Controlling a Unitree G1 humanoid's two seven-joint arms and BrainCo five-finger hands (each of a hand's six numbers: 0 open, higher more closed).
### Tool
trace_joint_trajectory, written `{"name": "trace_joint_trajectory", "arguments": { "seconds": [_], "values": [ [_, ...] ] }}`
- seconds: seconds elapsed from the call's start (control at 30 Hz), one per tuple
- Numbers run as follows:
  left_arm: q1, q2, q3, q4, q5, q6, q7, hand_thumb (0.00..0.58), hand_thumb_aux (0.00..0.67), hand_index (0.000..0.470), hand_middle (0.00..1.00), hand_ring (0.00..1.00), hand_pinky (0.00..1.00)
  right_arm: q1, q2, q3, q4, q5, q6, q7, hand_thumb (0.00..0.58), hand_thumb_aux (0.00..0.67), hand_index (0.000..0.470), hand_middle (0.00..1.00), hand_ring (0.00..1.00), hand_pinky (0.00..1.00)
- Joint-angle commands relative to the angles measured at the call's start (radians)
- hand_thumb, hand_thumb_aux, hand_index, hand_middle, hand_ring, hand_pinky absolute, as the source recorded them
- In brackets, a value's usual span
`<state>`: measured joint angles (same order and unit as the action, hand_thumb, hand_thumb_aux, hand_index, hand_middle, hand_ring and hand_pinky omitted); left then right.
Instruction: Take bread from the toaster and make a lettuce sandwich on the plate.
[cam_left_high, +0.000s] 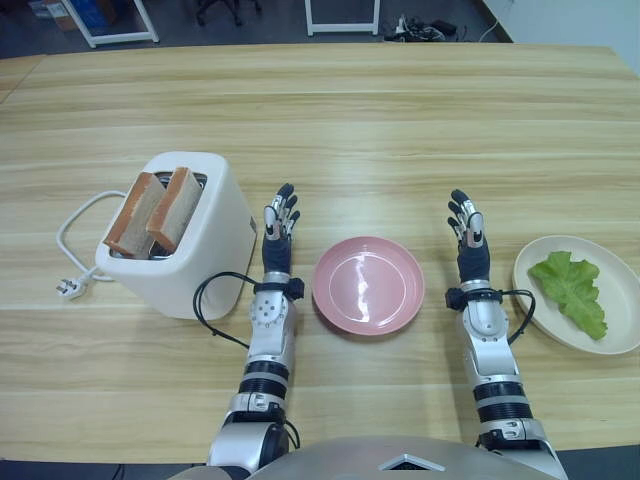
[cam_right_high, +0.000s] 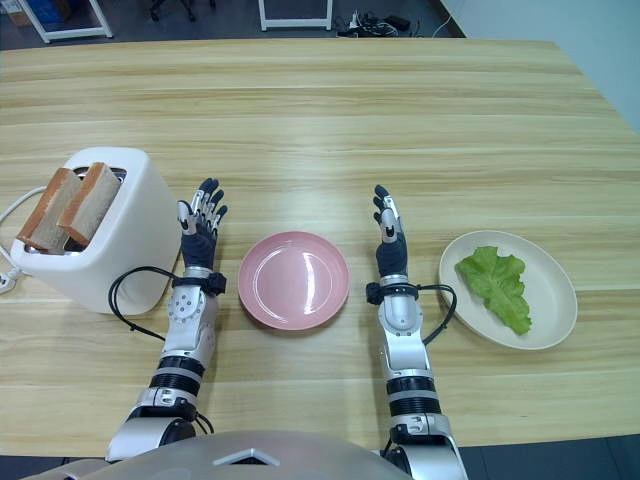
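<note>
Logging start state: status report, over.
Left hand, right hand open, empty, flanking pink plate. Two bread slices in toaster; lettuce on beige plate. No obstruction seen.

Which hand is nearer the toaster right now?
Left. The left hand sits right beside the toaster, between it and the pink plate. The right hand is on the plate's far side, by the lettuce dish.

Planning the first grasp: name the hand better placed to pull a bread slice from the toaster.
Likely left. The left hand lies open beside the toaster; the right hand is past the pink plate.
</note>
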<state>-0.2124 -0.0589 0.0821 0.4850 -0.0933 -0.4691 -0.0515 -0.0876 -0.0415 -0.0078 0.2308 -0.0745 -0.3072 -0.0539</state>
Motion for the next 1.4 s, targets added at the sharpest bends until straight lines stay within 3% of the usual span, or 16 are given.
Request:
{"name": "trace_joint_trajectory", "arguments": {
  "seconds": [0.03, 0.23, 0.3, 0.47, 0.53, 0.6, 0.7, 0.8, 0.97, 1.2, 1.4],
  "values": [
    [-0.008, 0.009, 0.000, 0.015, 0.011, -0.004, 0.003, 0.000, 0.000, 0.000, 0.00, 0.00, 0.00, 0.003, 0.000, -0.001, 0.003, 0.013, 0.000, 0.015, 0.000, 0.000, 0.000, 0.00, 0.00, 0.00],
    [-0.010, 0.013, -0.006, 0.028, 0.020, -0.014, -0.007, 0.000, 0.000, 0.000, 0.00, 0.00, 0.00, 0.003, 0.003, 0.000, 0.007, 0.008, -0.005, 0.021, 0.000, 0.000, 0.000, 0.00, 0.00, 0.00],
    [0.032, 0.018, -0.033, -0.069, 0.061, -0.020, -0.003, 0.000, 0.000, 0.000, 0.00, 0.00, 0.00, 0.000, 0.004, 0.002, 0.012, 0.007, -0.007, 0.023, 0.000, 0.000, 0.000, 0.00, 0.00, 0.00],
    [0.254, 0.088, -0.178, -0.931, 0.069, 0.066, -0.099, 0.000, 0.000, 0.000, 0.00, 0.00, 0.00, -0.027, 0.012, 0.031, 0.072, -0.014, -0.015, 0.031, 0.000, 0.000, 0.000, 0.00, 0.00, 0.00],
    [0.277, 0.128, -0.101, -1.176, 0.046, 0.128, -0.085, 0.000, 0.000, 0.000, 0.00, 0.00, 0.00, -0.040, 0.023, 0.041, 0.084, -0.015, -0.013, 0.030, 0.000, 0.000, 0.000, 0.00, 0.00, 0.00],
    [0.289, 0.185, 0.031, -1.296, 0.023, 0.130, -0.082, 0.000, 0.000, 0.000, 0.00, 0.00, 0.00, -0.051, 0.031, 0.043, 0.096, -0.009, -0.011, 0.028, 0.000, 0.000, 0.000, 0.00, 0.00, 0.00],
    [0.311, 0.259, 0.221, -1.297, -0.016, 0.119, -0.074, 0.000, 0.000, 0.000, 0.00, 0.00, 0.00, -0.063, 0.036, 0.043, 0.127, -0.008, -0.020, 0.018, 0.000, 0.000, 0.000, 0.00, 0.00, 0.00],
    [0.424, 0.325, 0.364, -1.294, -0.067, 0.086, -0.122, 0.000, 0.000, 0.000, 0.00, 0.00, 0.00, -0.066, 0.032, 0.060, 0.126, -0.015, -0.032, 0.032, 0.000, 0.000, 0.000, 0.00, 0.00, 0.00],
    [0.514, 0.452, 0.583, -1.133, 0.243, 0.159, -0.126, 0.000, 0.000, 0.000, 0.00, 0.00, 0.00, -0.056, 0.007, 0.048, 0.115, -0.009, -0.037, 0.043, 0.000, 0.000, 0.000, 0.00, 0.00, 0.00],
    [0.531, 0.563, 0.570, -0.844, 0.701, 0.298, -0.020, 0.000, 0.000, 0.000, 0.00, 0.00, 0.00, -0.049, 0.003, 0.046, 0.097, -0.007, -0.031, 0.039, 0.000, 0.000, 0.000, 0.00, 0.00, 0.00],
    [0.509, 0.586, 0.512, -0.738, 0.824, 0.415, 0.039, 0.000, 0.000, 0.000, 0.00, 0.00, 0.00, -0.044, -0.005, 0.041, 0.091, -0.004, -0.027, 0.042, 0.000, 0.000, 0.000, 0.00, 0.00, 0.00]
  ]
}}
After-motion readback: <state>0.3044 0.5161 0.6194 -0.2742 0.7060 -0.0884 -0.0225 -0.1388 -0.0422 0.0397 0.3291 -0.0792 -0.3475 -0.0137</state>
